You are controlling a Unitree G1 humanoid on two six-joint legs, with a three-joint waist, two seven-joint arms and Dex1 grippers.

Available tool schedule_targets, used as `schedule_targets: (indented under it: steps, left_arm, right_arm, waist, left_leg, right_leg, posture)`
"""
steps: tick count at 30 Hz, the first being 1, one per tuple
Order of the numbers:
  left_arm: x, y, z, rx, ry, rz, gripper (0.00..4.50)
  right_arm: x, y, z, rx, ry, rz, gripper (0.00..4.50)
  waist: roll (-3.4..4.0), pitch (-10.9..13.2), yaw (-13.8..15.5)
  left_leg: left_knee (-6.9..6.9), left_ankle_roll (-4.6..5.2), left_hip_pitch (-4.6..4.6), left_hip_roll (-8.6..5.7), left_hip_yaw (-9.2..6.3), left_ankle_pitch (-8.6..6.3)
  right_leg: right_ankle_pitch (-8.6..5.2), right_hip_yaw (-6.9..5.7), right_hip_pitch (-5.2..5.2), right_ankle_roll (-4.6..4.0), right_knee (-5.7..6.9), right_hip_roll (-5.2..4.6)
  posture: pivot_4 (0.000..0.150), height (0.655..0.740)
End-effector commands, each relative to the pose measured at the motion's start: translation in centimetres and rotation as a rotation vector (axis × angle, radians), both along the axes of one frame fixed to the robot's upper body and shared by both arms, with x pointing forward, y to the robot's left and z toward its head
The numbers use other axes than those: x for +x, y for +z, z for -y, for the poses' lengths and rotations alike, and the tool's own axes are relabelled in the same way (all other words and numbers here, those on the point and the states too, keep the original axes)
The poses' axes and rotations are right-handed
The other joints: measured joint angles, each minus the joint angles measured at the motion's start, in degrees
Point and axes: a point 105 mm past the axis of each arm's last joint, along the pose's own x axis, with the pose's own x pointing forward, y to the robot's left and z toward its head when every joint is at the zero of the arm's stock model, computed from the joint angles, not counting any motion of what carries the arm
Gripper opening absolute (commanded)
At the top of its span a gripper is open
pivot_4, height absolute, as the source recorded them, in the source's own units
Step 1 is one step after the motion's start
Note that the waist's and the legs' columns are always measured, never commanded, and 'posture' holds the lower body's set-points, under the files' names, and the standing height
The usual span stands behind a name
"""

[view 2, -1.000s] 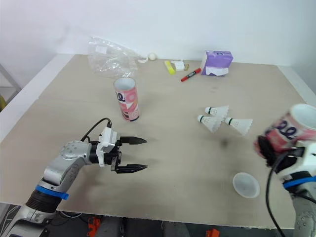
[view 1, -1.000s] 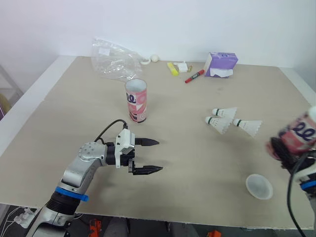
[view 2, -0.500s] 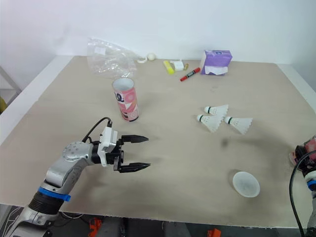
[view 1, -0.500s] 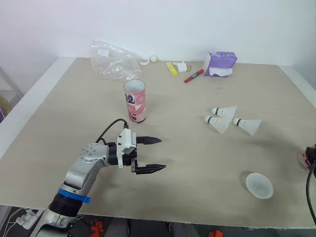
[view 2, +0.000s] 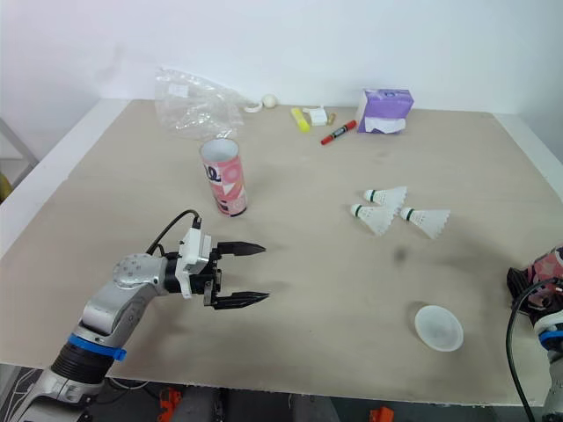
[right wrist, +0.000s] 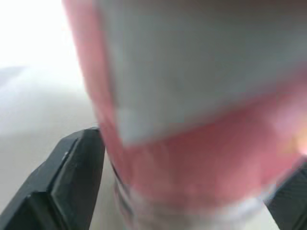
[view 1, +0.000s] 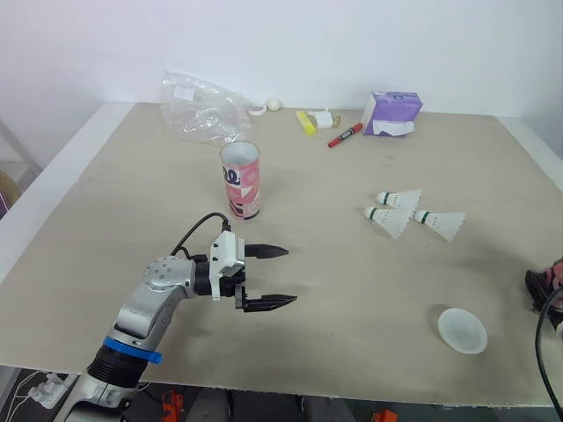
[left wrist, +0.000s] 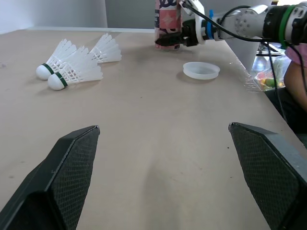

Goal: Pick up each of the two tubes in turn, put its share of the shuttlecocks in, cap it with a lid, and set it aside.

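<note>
A pink tube (view 1: 241, 180) stands upright and open-topped on the beige table (view 1: 132, 202). My left gripper (view 1: 288, 276) hovers open in front of it, nothing between its fingers (left wrist: 72, 167). Three white shuttlecocks (view 1: 400, 211) lie together right of centre. A clear round lid (view 1: 462, 330) rests near the front right. At the table's right edge my right gripper (view 2: 530, 288) is letting go of the second pink tube (view 2: 547, 264). In the left wrist view that tube (left wrist: 168, 21) is upright and low over the table beyond the lid (left wrist: 201, 70). The right wrist view has it (right wrist: 192, 120) very close.
Along the back edge lie a crumpled clear plastic bag (view 1: 201, 107), a small white ball (view 1: 275, 104), a yellow object (view 1: 307, 122), a red marker (view 1: 347, 135) and a purple box (view 1: 392, 114). A person (left wrist: 295, 81) sits beyond the table's front edge.
My right gripper has dropped with its pink tube from a raised position to low at the table's right edge. The left gripper has edged slightly forward, still open.
</note>
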Motion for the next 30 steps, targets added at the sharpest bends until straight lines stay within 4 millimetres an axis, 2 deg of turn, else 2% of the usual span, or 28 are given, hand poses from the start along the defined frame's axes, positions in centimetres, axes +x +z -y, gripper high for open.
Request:
schedule_targets:
  steps: [1, 19, 25, 26, 28, 30]
  left_arm:
    - [-0.4, 0.8, 0.3, -0.008, -0.027, 0.044, 4.5]
    - [0.0, 0.6, 0.5, 0.009, -0.051, 0.044, 4.5]
    - [1.3, 0.8, 0.0, -0.006, 0.029, 0.04, 4.5]
    - [1.8, 1.0, -0.3, -0.02, 0.073, 0.037, 4.5]
    - [2.5, 1.1, -0.7, -0.035, 0.141, 0.033, 4.5]
    - [3.0, 1.1, -1.1, -0.036, 0.193, 0.029, 4.5]
  right_arm:
    - [-0.1, 2.1, -0.3, -0.054, 0.016, 0.046, 4.46]
    - [-6.2, 2.2, -3.9, -0.086, 0.035, -0.02, 4.46]
    - [-7.0, 4.2, -7.5, -0.175, 0.292, -0.034, 4.46]
    - [-6.3, 5.0, -10.1, -0.177, 0.46, -0.026, 4.46]
    - [-5.5, 5.6, -13.9, -0.176, 0.69, -0.027, 4.46]
    - [-4.2, 6.0, -16.6, -0.178, 0.824, -0.014, 4.46]
  waist:
    - [0.01, -0.01, -0.05]
    - [0.04, -0.02, -0.09]
    - [0.09, -0.03, -0.11]
    - [0.09, -0.03, -0.11]
    - [0.15, -0.02, -0.41]
    - [0.07, -0.04, -0.47]
  left_leg:
    - [0.0, 0.0, 0.0, 0.0, 0.0, 0.0]
    - [-0.02, -0.02, -0.01, 0.0, 0.0, -0.01]
    - [-0.03, -0.03, -0.02, 0.02, 0.01, -0.02]
    - [-0.01, -0.04, -0.02, 0.0, 0.03, -0.02]
    - [0.0, -0.04, -0.02, 0.0, 0.05, -0.02]
    - [-0.01, -0.04, 0.08, 0.05, 0.1, -0.02]
  right_leg:
    - [0.0, 0.0, 0.0, 0.0, 0.0, 0.0]
    - [-0.03, 0.0, -0.06, -0.03, 0.0, -0.03]
    - [-0.05, -0.01, -0.09, -0.04, 0.0, -0.03]
    - [-0.04, -0.01, -0.09, -0.04, 0.0, -0.07]
    - [-0.04, 0.0, -0.11, -0.04, 0.0, -0.09]
    - [-0.03, -0.01, -0.08, -0.05, 0.0, -0.07]
  posture:
    - [0.15, 0.74]
    - [0.15, 0.74]
    - [0.15, 0.74]
    - [0.15, 0.74]
    - [0.15, 0.74]
    - [0.15, 0.74]
